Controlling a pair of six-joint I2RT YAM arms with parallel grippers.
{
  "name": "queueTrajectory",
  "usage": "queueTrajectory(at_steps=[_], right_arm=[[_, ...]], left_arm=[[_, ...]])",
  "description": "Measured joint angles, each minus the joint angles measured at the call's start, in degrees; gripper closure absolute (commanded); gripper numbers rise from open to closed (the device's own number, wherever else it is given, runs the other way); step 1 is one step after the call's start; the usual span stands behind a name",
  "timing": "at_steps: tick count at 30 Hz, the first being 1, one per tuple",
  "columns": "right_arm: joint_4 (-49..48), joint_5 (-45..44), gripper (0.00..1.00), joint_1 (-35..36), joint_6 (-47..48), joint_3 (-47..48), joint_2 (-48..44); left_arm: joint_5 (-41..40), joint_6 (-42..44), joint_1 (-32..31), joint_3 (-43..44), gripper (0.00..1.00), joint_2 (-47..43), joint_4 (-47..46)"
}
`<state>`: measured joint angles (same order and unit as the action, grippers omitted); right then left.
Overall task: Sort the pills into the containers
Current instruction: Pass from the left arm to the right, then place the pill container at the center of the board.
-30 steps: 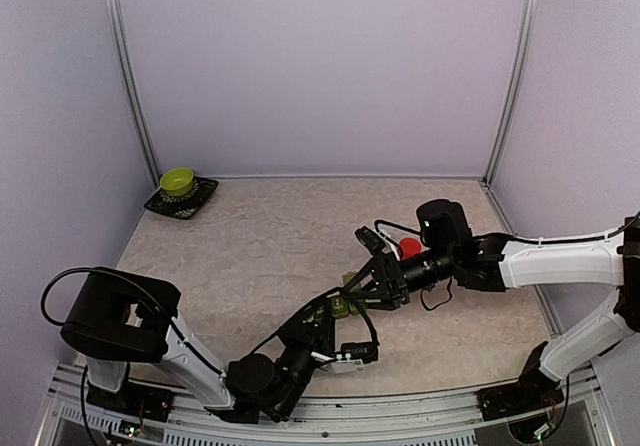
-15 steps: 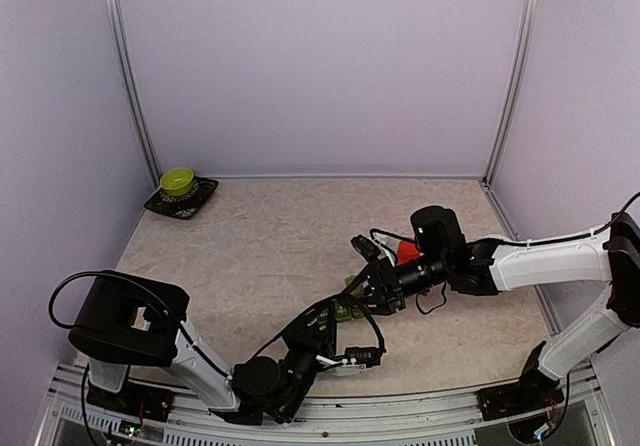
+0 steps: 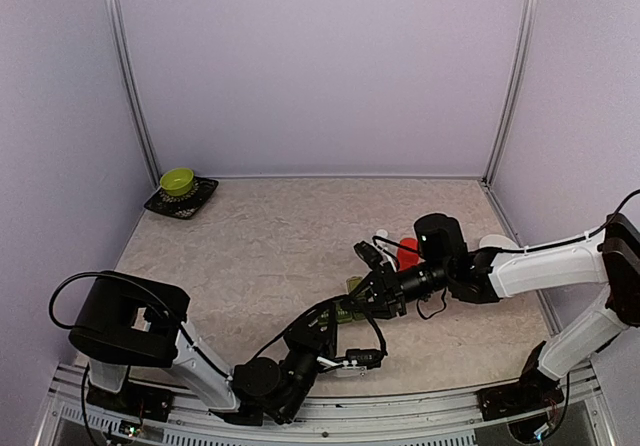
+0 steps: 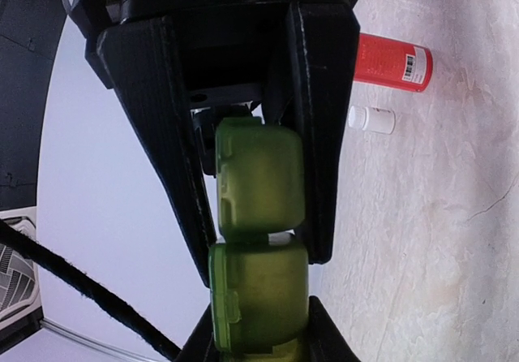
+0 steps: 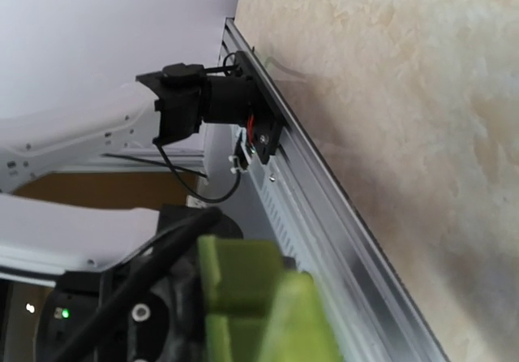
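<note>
The containers (image 4: 258, 240) are a green strip of joined square compartments with one lid standing open. My left gripper (image 4: 253, 252) is shut on the strip's sides and holds it above the table. In the top view the strip (image 3: 345, 309) bridges the two grippers. My right gripper (image 3: 367, 292) meets its far end. In the left wrist view, the right gripper's dark fingers (image 4: 326, 335) press both sides of the end compartment. The right wrist view shows the strip (image 5: 255, 305) blurred and very close. No pills are in view.
A red bottle (image 3: 408, 252) lies on the table behind the right gripper, with a tiny white bottle (image 3: 381, 236) beside it. A green bowl (image 3: 177, 180) sits on a black tray (image 3: 204, 192) in the far left corner. The table's front rail (image 5: 324, 216) runs below.
My right gripper has come down and left onto the free end of the strip, and its jaws have closed in. The left gripper has kept its hold and barely moved.
</note>
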<state>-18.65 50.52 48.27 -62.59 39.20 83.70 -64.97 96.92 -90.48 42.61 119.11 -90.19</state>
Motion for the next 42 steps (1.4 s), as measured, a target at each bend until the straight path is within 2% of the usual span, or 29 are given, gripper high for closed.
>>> queueTrajectory(at_steps=[3,6,7,8,9,16,22,25,31,34,38,42], right_arm=[[-2.1,0.3,0.82,0.0,-1.5,-0.8,0.1],[-5.2,1.4,0.91,0.1,-3.1,-1.5,0.1],[-6.1,1.7,0.91,0.1,-3.6,-1.7,0.1],[-7.0,2.0,0.91,0.2,-4.0,-1.7,0.1],[-7.8,2.3,0.91,0.3,-4.4,-1.7,0.1],[-10.0,2.8,0.90,0.2,-4.4,-1.6,0.2],[-4.8,1.5,0.92,-2.4,0.4,3.4,2.7],[-3.3,0.8,0.91,-3.8,3.2,7.9,5.8],[0.8,-1.6,0.90,-5.7,8.1,16.7,16.4],[2.3,-2.7,0.90,-6.2,9.4,21.3,22.2],[3.2,-3.8,0.88,-6.5,10.1,27.5,29.0],[3.3,-4.8,0.85,-6.7,9.8,32.1,34.2]], left_arm=[[-0.1,0.1,0.0,0.1,0.57,0.0,0.0],[-0.2,0.1,0.0,0.1,0.39,0.0,0.0],[-0.3,0.0,0.1,0.1,0.28,0.0,0.1],[-0.4,-0.2,0.1,0.1,0.13,0.0,0.1],[-0.5,-0.3,0.1,0.1,0.03,-0.1,0.1],[-1.4,-2.6,0.1,-0.7,0.01,-2.3,0.0],[-2.4,-10.1,0.4,-4.2,0.01,-9.8,0.1],[-3.2,-20.6,1.3,-5.9,0.01,-16.1,5.5],[2.3,-54.2,5.7,-6.1,0.01,-34.3,33.9],[6.6,-67.3,8.2,-6.2,0.01,-41.1,44.8],[10.6,-80.0,9.7,-6.6,0.01,-46.4,54.5],[13.7,-89.2,10.8,-6.6,0.01,-48.0,62.6]])
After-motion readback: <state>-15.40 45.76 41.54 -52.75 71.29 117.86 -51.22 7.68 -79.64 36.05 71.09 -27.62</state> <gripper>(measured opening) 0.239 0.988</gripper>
